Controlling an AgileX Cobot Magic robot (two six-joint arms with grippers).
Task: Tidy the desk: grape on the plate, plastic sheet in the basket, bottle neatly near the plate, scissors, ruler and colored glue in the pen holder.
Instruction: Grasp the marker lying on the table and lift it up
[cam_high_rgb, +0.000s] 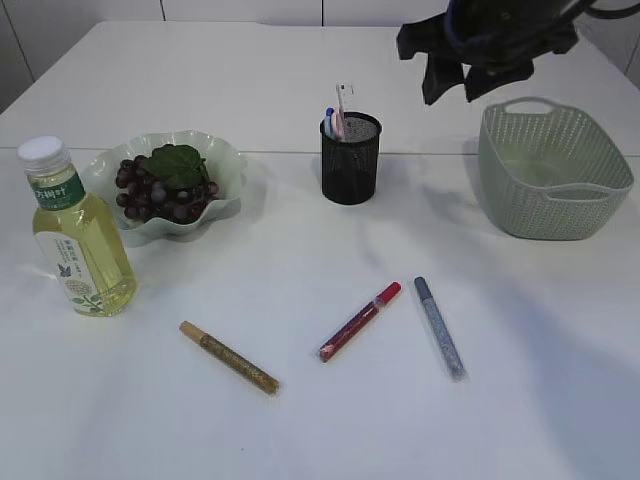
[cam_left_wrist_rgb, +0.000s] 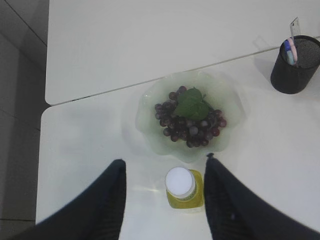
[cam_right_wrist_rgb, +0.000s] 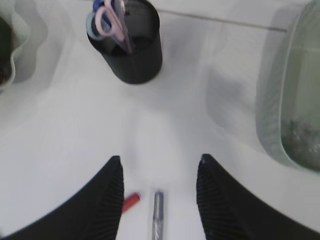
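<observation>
Right gripper spread wide, hovering above silver glue pen, black mesh pen holder at 12 o'clock.

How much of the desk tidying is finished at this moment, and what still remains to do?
Done: the grapes lie on the plate, the bottle stands beside it, the scissors and ruler are in the pen holder, and something pale lies in the basket, probably the plastic sheet. In hand: nothing; the left gripper and right gripper are open. Left: the gold, red and silver glue pens on the table.
</observation>
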